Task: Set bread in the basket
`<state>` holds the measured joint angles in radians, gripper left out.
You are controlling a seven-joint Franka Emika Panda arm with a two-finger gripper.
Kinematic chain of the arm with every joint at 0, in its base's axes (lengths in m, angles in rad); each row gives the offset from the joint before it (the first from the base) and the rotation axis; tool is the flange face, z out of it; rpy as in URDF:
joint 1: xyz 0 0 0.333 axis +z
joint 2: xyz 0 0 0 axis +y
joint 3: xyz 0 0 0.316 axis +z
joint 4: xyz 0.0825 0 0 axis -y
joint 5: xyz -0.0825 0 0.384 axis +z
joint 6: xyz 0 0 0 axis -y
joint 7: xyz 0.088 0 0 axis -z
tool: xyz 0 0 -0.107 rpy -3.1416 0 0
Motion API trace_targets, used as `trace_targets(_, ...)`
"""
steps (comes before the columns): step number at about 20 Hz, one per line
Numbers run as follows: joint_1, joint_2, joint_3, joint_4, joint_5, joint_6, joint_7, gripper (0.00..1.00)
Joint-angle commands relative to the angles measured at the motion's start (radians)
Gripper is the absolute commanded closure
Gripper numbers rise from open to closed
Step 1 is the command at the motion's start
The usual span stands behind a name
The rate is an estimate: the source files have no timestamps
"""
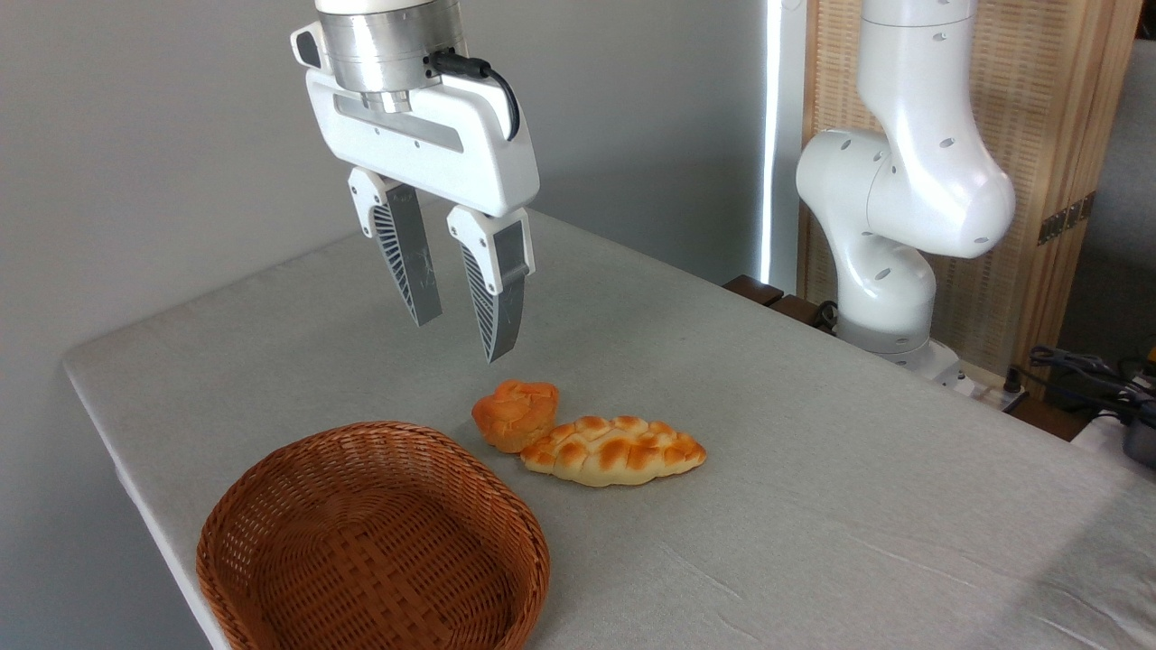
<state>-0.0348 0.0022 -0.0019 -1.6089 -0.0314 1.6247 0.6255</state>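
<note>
Below the open tool, apart, lies the bread.

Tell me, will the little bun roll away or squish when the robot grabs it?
The bun looks rounded, so a sideways nudge might roll it, though the loaf against it may block that side. It looks light for its size. Its lumpy, cracked top may help the open gripper hold it. Squishiness can't be told.

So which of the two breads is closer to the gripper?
The small round orange bun, almost under the open gripper. The long braided loaf lies to its right, farther away.
</note>
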Motion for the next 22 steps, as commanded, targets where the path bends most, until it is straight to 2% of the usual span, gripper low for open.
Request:
trace_targets(1, 0.009, 0.009, 0.020, 0.020, -0.021, 0.009, -0.009, 0.00)
trace_targets(9, 0.012, 0.006, 0.003, 0.008, -0.019, 0.009, -0.009, 0.00)
trace_targets(10, 0.013, 0.001, -0.016, -0.006, -0.021, 0.011, -0.009, 0.00)
trace_targets(12, 0.042, -0.030, -0.087, -0.081, -0.019, 0.068, -0.009, 0.00)
trace_targets(14, 0.044, -0.085, -0.107, -0.193, -0.021, 0.168, -0.009, 0.00)
trace_targets(17, -0.003, -0.132, -0.105, -0.308, -0.018, 0.234, -0.007, 0.00)
trace_targets(20, -0.063, -0.175, -0.098, -0.461, -0.009, 0.374, -0.006, 0.00)
trace_targets(22, -0.074, -0.174, -0.098, -0.517, -0.002, 0.400, 0.051, 0.00)
